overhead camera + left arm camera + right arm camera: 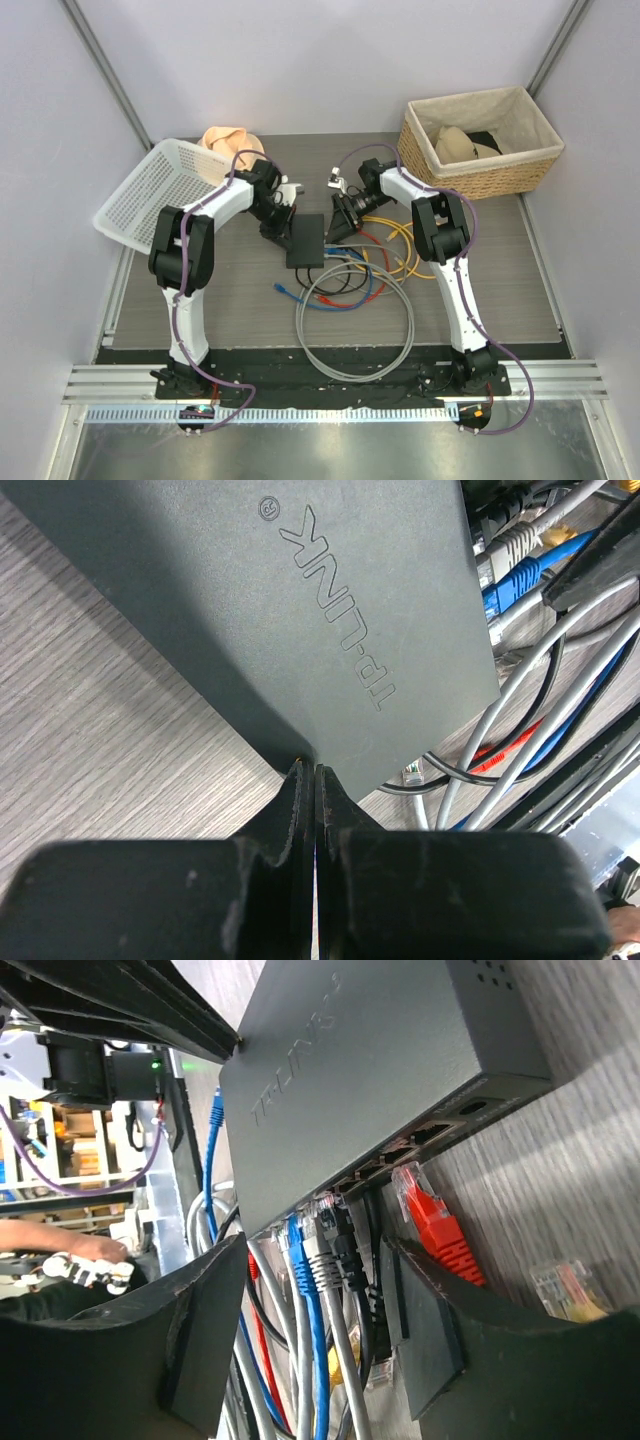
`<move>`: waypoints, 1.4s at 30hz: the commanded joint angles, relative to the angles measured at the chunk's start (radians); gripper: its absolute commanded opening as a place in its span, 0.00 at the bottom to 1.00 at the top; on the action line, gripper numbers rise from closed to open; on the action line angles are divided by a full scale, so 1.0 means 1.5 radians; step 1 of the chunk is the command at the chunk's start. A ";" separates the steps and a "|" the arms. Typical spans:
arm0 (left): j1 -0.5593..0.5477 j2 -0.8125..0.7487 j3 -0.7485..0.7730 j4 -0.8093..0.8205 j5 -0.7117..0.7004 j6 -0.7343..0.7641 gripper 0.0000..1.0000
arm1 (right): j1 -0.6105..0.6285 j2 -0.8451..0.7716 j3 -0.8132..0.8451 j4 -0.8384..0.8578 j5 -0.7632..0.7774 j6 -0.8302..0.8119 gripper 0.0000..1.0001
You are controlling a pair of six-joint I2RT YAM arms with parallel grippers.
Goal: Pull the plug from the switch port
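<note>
1. Switch [306,240] lies mid-table between your grippers, sockets facing right.
2. Your left gripper [307,772] is closed, tips at the switch's left edge.
3. Your right gripper [318,1250] gapes wide around the blue plug [295,1245], grey plug [320,1262] and black plug [343,1240].

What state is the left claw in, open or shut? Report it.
Shut. The left claw has its fingers pressed together, only a hairline seam between them, tips against the switch edge.
</note>
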 commanded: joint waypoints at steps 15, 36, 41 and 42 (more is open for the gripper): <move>-0.020 0.030 -0.008 -0.001 -0.036 0.018 0.00 | 0.015 0.064 0.002 0.099 0.053 0.099 0.49; -0.036 0.023 -0.027 0.005 -0.050 0.023 0.00 | 0.031 0.076 0.007 0.120 0.129 0.126 0.10; -0.036 0.025 -0.020 0.004 -0.054 0.025 0.00 | 0.026 0.072 0.004 0.083 0.132 0.071 0.01; -0.037 0.026 -0.017 0.002 -0.053 0.026 0.00 | 0.021 0.074 0.006 0.065 0.132 0.060 0.01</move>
